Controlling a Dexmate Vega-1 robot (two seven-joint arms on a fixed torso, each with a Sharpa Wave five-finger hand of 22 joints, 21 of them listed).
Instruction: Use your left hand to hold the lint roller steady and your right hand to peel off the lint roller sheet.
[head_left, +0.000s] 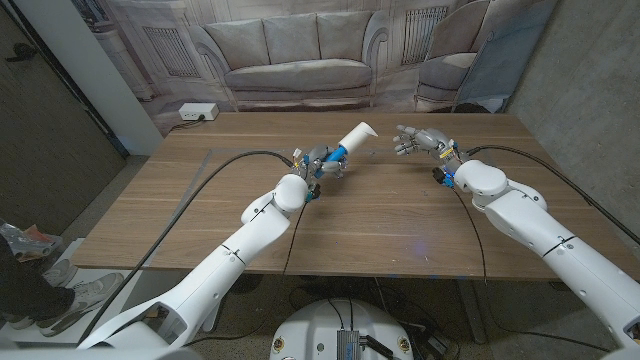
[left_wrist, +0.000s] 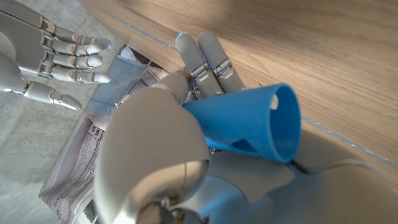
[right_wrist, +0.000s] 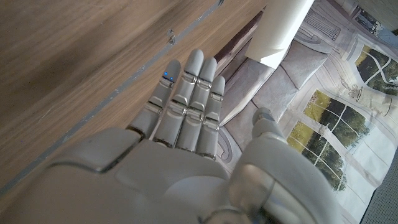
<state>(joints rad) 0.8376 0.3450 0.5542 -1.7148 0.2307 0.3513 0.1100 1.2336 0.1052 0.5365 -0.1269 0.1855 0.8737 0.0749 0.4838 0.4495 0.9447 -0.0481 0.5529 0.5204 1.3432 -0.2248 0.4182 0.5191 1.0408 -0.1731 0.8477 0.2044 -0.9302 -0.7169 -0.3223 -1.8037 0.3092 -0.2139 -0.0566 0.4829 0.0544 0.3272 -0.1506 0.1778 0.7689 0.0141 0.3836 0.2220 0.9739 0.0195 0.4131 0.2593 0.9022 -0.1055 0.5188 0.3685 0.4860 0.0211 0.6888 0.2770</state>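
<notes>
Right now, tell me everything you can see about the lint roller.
The lint roller has a white roll of sheets at one end and a hollow blue plastic handle at the other. The left hand grips it by the handle and holds it above the wooden table, tilted, roll end raised and pointing toward the right hand. That hand is open, close by, not touching it.
</notes>
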